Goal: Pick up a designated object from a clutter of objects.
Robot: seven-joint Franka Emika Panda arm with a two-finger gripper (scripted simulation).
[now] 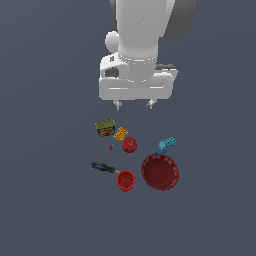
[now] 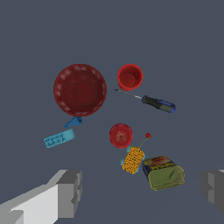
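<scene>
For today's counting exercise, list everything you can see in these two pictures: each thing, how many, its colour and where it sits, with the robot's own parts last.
apple: 1, red, middle of the clutter, beside the block
bowl: 1, dark red, on the exterior view's right of the cup
cup: 1, red, upright, nearest the exterior camera
screwdriver: 1, blue and black handle, lying flat beside the cup
toy pieces: 2, one light blue and one darker blue, by the bowl's far rim
block: 1, yellow, between can and apple
can: 1, green with red, at the exterior view's left of the block
small red thing on a thin stem: 1, red, near the apple
gripper: 1, white with grey fingers, open, above the clutter, holding nothing
</scene>
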